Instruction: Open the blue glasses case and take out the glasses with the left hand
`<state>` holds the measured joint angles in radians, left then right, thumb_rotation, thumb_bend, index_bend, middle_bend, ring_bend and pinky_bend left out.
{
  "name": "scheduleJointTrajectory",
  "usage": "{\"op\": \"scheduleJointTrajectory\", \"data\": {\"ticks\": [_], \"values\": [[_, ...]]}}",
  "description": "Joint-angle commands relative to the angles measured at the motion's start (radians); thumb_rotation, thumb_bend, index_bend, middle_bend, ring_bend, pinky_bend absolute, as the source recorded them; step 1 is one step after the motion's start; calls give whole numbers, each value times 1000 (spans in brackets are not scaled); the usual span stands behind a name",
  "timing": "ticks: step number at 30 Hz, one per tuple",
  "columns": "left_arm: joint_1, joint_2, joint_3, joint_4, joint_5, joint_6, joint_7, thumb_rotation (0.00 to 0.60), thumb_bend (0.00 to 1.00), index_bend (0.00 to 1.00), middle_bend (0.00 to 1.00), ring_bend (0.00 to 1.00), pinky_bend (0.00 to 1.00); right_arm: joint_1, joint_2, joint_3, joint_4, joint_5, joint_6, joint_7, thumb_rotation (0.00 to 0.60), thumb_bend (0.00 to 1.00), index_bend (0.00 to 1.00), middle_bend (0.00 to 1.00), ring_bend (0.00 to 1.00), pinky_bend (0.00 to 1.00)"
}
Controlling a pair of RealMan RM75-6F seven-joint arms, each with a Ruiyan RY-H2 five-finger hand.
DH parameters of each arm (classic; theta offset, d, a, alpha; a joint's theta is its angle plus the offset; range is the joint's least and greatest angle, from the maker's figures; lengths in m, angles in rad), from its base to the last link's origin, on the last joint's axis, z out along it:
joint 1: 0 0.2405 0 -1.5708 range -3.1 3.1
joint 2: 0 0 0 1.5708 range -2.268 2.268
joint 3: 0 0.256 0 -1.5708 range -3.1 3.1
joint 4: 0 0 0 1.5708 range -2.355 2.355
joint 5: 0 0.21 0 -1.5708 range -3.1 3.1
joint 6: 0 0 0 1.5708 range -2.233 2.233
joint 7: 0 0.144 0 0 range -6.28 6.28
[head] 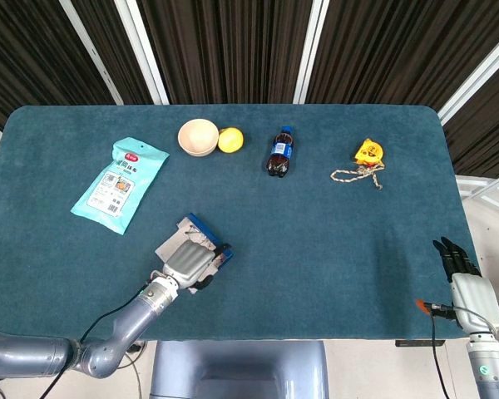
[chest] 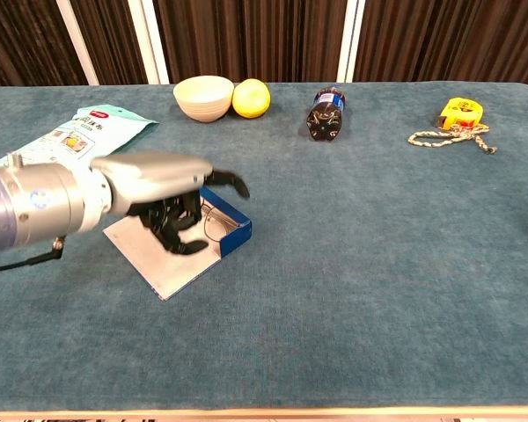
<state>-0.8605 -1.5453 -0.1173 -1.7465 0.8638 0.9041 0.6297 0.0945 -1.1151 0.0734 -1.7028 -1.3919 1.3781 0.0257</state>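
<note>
Left hand (chest: 163, 198) hovers over the open blue glasses case (chest: 222, 221), fingers curled into it toward the glasses (chest: 213, 220); whether they grip is unclear.

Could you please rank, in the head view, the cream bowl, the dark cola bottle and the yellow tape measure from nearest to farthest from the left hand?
From the left hand:
1. Cream bowl, straight behind it, by the far edge.
2. Dark cola bottle with blue label, behind it and toward the right.
3. Yellow tape measure, far right, by a knotted rope.
</note>
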Motion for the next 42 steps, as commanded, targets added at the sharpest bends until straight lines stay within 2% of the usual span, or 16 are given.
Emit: {"op": "scheduleJointTrajectory", "data": {"ticks": [1,5,17,22,30,42], "values": [[-8,13,-22,14,-8,6,-14,600,377,115,890,790,874,0,0,-1,0,0,-1,0,600,136,0,0,0,208],[-34,21,-32,63,-55,-9,5,600,377,96,905,804,889,1,0,0,-1,3,-3,-1,600,136,0,0,0,208],[-153,-30,-4,232,-313,-60,154,600,377,79,933,832,911,1,1,1,-5,13,-7,-5,600,136,0,0,0,208],[-172,-41,6,263,-368,-57,174,600,377,119,939,837,914,1,1,2,-5,15,-8,-6,600,136,0,0,0,208],[-167,-9,36,246,-397,-34,176,600,377,237,950,847,919,0,1,1,-7,14,-6,-9,600,136,0,0,0,208],[-111,83,94,167,-374,0,129,600,377,287,955,851,921,-1,2,-2,-12,9,-5,-10,600,137,0,0,0,208]]}}
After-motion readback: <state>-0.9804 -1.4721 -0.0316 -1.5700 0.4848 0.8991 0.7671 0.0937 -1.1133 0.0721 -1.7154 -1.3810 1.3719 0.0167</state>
